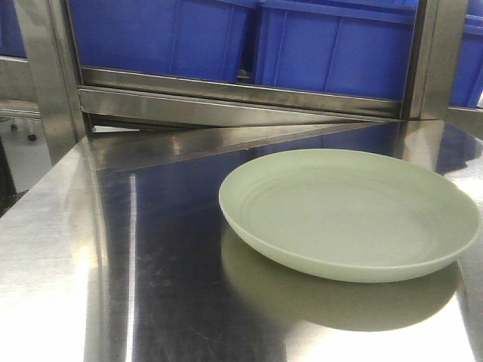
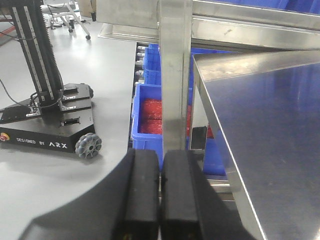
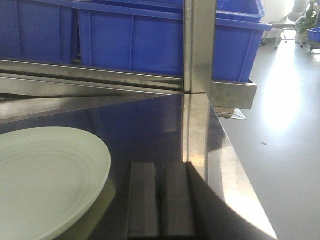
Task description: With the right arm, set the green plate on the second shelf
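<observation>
The pale sage green plate [image 1: 351, 211] lies flat on the steel shelf surface [image 1: 113, 249], right of centre in the front view. It also shows at the lower left of the right wrist view [image 3: 45, 180]. My right gripper [image 3: 161, 200] is shut and empty, hovering just right of the plate's rim, a small gap apart. My left gripper [image 2: 160, 192] is shut and empty, off the shelf's left edge beside a steel upright [image 2: 176, 75]. Neither gripper shows in the front view.
Blue plastic bins [image 1: 324, 45] stand on the shelf level above, behind a steel rail [image 1: 226, 94]. A steel upright [image 3: 199, 75] stands close in front of my right gripper. Blue bins of red items [image 2: 150, 112] sit low by the floor. A black wheeled robot base [image 2: 50, 125] stands left.
</observation>
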{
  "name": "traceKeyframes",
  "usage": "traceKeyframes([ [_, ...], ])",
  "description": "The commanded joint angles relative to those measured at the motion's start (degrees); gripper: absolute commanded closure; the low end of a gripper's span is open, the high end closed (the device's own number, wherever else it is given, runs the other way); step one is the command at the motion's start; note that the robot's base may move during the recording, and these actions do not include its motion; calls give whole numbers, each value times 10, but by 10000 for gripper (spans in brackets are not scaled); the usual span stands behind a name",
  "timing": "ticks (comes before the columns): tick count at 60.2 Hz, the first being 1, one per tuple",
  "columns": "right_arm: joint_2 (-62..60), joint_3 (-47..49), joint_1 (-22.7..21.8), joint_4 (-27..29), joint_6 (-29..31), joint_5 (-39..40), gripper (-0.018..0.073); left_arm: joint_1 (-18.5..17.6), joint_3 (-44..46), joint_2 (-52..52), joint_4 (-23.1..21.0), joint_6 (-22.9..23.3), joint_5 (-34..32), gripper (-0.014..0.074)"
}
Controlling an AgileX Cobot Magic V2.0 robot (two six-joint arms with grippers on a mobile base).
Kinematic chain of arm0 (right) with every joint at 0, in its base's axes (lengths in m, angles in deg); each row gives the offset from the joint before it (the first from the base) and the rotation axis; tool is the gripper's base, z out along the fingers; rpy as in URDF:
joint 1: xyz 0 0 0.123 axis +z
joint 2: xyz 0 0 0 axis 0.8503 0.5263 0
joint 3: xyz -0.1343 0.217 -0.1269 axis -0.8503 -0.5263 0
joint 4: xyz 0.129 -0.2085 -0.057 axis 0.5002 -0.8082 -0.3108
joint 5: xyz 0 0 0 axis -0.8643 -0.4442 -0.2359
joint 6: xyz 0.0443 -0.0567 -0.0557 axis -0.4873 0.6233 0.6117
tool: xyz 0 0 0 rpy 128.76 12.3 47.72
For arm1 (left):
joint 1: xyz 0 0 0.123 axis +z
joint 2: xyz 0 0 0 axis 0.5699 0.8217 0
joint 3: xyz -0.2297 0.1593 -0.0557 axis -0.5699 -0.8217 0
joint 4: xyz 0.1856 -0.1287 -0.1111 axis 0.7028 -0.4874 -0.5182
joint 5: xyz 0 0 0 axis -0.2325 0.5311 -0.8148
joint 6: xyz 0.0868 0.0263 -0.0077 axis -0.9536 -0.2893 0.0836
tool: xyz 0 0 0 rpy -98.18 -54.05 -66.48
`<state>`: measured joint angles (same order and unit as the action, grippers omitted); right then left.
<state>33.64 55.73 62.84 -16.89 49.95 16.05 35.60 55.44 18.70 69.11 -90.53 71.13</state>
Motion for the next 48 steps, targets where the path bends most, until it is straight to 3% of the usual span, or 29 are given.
traceKeyframes([
  [1,-10,4,0,1,5,50,505,-2,-23,-12,-1,0,-46,472],
  [29,8,10,0,1,5,79,505,-2,-23,-12,-1,0,-46,472],
  [48,252,122,0,1,5,88,505,-2,-23,-12,-1,0,-46,472],
])
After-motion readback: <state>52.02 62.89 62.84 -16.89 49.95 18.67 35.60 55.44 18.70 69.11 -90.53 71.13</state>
